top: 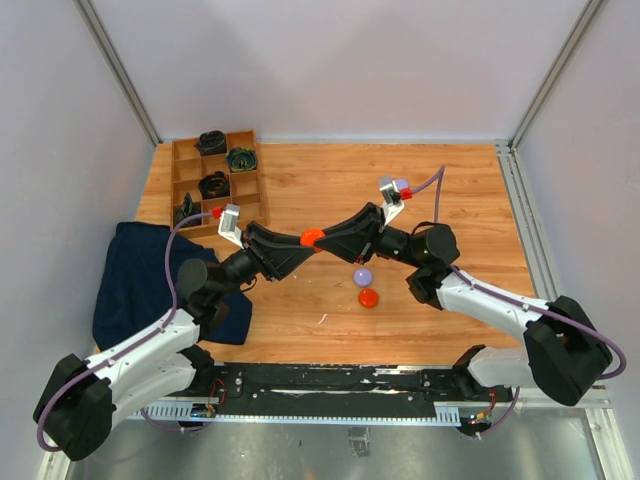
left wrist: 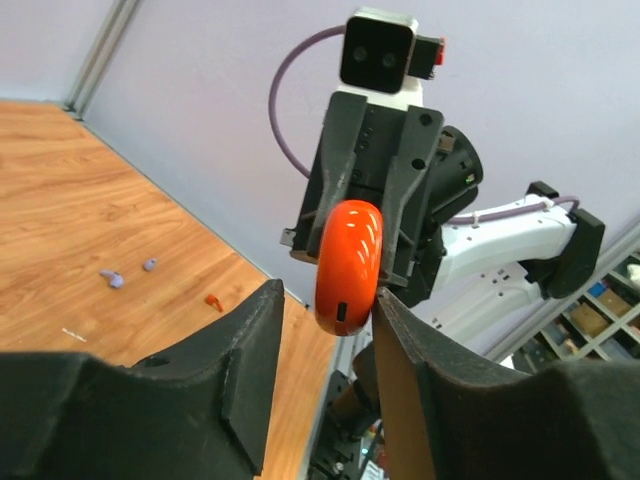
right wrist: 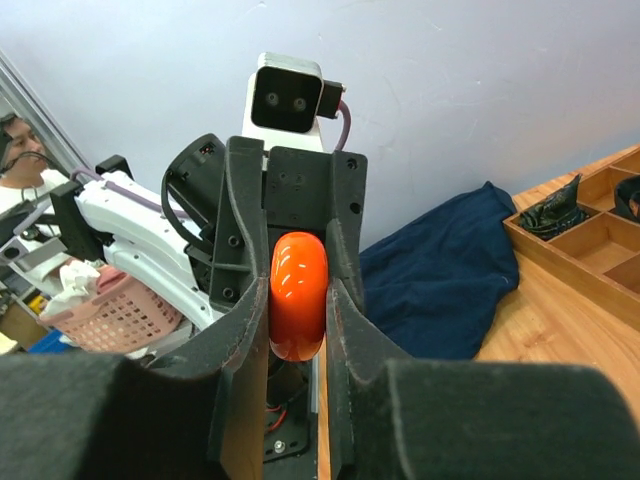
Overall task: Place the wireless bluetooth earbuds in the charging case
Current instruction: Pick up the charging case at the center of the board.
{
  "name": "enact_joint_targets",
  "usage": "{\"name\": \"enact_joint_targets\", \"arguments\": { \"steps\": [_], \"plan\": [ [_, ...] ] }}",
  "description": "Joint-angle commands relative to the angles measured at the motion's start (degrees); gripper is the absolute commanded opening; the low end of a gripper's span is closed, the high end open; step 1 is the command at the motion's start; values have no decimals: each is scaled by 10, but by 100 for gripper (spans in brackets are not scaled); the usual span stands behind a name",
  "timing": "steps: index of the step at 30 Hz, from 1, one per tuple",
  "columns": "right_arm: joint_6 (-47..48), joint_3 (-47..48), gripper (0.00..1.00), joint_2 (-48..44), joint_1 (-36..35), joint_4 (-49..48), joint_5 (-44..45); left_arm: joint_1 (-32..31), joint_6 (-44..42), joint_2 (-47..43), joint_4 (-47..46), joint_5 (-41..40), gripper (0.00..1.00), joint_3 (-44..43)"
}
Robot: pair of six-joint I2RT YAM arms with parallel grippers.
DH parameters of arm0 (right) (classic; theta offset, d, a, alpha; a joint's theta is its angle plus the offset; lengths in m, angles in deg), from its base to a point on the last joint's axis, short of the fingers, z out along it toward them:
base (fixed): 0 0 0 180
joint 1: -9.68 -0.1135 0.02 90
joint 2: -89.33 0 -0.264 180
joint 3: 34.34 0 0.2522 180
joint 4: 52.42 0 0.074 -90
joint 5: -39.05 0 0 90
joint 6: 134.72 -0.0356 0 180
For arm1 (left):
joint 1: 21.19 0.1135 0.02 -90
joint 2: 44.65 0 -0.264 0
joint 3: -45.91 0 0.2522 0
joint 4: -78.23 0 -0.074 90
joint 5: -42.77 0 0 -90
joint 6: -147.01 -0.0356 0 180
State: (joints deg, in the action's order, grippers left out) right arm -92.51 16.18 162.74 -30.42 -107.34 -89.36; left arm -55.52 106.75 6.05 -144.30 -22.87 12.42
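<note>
Right claw [right wrist: 298,300] clamped on orange-red case [right wrist: 298,270], mid-air btwn both claws.
We see left claw [left wrist: 330,295] gaping slightly wider than case (one pad touching); earbuds [left wrist: 112,279] lie on table [left wrist: 80,200], well below both claws, two lavender near one orange.

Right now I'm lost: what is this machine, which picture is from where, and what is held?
Two robot arms with two-finger grippers. One picture looks down from above; the others come from each wrist. The right gripper is shut on an orange-red rounded plastic case in mid-air; the left gripper flanks it, a gap on one side. On the wooden table: a lavender round disc, an orange-red round disc, tiny lavender earbuds and a tiny orange-red earbud, a dark blue cloth, a wooden compartment tray of black coiled bundles.
</note>
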Motion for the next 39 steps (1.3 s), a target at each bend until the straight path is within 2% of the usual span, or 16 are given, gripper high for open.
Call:
{"name": "enact_joint_targets", "arguments": {
  "steps": [1,6,13,16,25,35,39],
  "plan": [
    [44,22,9,-38,14,39,-47,0,-41,-13,22,6,50,-2],
    [134,55,10,-81,27,238,-98,0,-121,-20,125,39,61,-34],
    [412,204,11,-126,35,718,-113,0,-210,-20,170,107,67,-55],
    [483,254,11,-121,36,833,-115,0,-238,-16,171,144,67,-60],
    [610,380,11,-77,35,1035,-131,-5,-282,26,172,219,67,-97],
    [705,479,11,-26,8,1170,-111,-47,-382,56,159,220,64,-113],
    [719,492,11,-20,-4,1182,-92,-58,-415,52,144,207,60,-107]
  ]
}}
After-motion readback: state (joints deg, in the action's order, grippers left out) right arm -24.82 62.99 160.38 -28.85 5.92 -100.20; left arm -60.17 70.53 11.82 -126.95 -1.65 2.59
